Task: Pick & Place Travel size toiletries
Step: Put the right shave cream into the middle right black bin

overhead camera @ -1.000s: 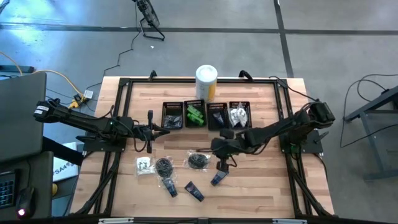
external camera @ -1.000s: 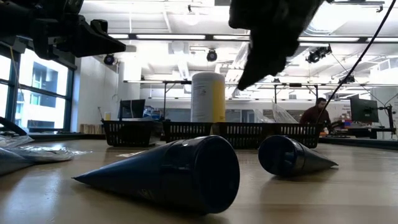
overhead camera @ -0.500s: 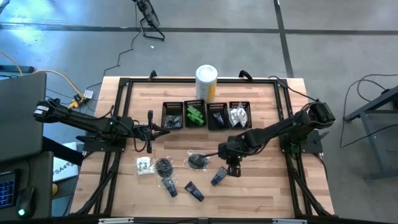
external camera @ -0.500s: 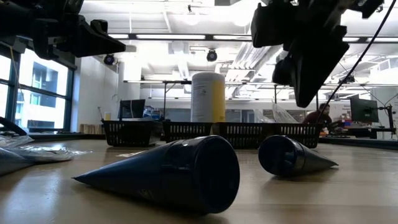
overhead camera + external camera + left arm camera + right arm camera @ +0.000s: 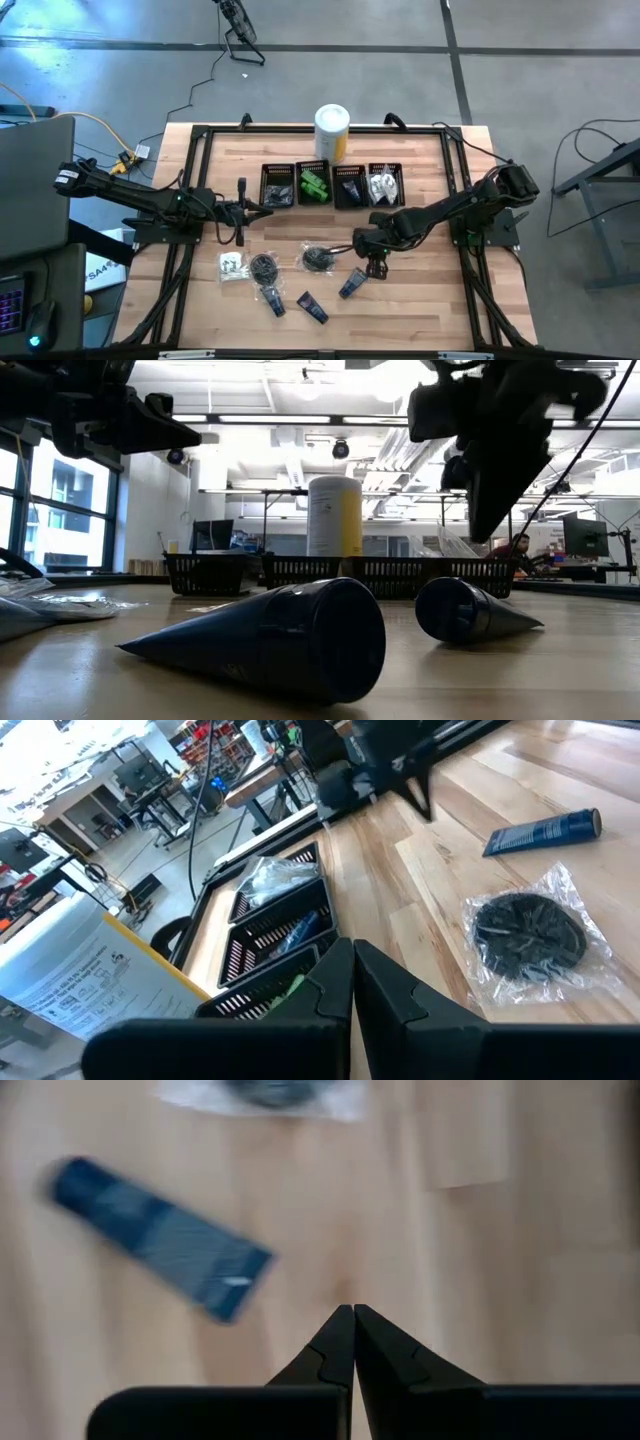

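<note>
While the left gripper [image 5: 243, 208] waited closed at the table's nine o'clock side, the right gripper [image 5: 353, 1320], fingers pressed together and empty, hovered just beside a dark blue tube [image 5: 351, 284] lying diagonally, pointing toward seven o'clock.

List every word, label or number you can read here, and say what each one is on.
None can be read for certain.
Canister: a white label with lines of black print, too small to read.
Blue tube: a small pale mark near one end, blurred, not readable.
Box on the floor left of the table: blue lettering, cut off and too small to read.
</note>
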Robot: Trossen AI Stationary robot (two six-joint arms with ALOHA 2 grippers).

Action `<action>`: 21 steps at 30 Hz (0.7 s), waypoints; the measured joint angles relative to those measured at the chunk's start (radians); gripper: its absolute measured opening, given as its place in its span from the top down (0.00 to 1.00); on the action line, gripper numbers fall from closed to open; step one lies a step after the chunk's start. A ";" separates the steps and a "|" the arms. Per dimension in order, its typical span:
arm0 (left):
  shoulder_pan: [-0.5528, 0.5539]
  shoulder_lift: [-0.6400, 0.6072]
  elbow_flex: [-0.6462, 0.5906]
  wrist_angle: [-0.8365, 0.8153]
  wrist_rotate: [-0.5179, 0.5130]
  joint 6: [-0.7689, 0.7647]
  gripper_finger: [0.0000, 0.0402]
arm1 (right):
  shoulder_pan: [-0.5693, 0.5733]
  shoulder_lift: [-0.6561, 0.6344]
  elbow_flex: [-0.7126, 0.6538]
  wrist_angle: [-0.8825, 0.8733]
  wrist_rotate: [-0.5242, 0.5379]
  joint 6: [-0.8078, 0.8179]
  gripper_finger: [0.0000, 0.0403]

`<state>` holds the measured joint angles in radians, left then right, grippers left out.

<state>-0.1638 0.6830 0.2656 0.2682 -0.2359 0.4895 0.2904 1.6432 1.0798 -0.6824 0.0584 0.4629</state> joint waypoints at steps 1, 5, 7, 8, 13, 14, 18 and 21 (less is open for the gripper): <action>0.000 0.000 0.000 -0.007 0.000 0.000 0.98 | -0.006 0.000 0.000 -0.009 0.025 -0.017 0.99; 0.000 0.000 0.000 -0.018 0.000 0.000 0.98 | -0.036 0.000 0.000 -0.004 0.044 -0.089 0.99; 0.000 0.000 0.000 -0.018 0.000 0.000 0.98 | -0.051 0.000 0.000 0.007 0.039 -0.119 0.99; 0.000 0.000 0.000 -0.018 0.000 0.000 0.98 | -0.058 0.000 0.000 0.015 0.038 -0.133 0.99; 0.000 0.000 0.000 -0.018 0.000 0.002 0.98 | -0.090 0.000 0.000 0.090 0.037 -0.180 0.99; 0.000 0.000 0.000 -0.018 0.000 0.002 0.98 | -0.095 0.000 0.000 0.114 0.037 -0.180 0.99; 0.000 0.000 0.000 -0.018 0.000 0.002 0.98 | -0.104 0.000 0.000 0.190 -0.014 -0.265 0.99; 0.000 0.000 0.000 -0.018 0.000 0.002 0.98 | -0.089 0.000 0.000 0.256 -0.030 -0.309 0.99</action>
<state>-0.1638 0.6830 0.2657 0.2504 -0.2359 0.4918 0.2016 1.6432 1.0798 -0.4260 0.0283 0.1543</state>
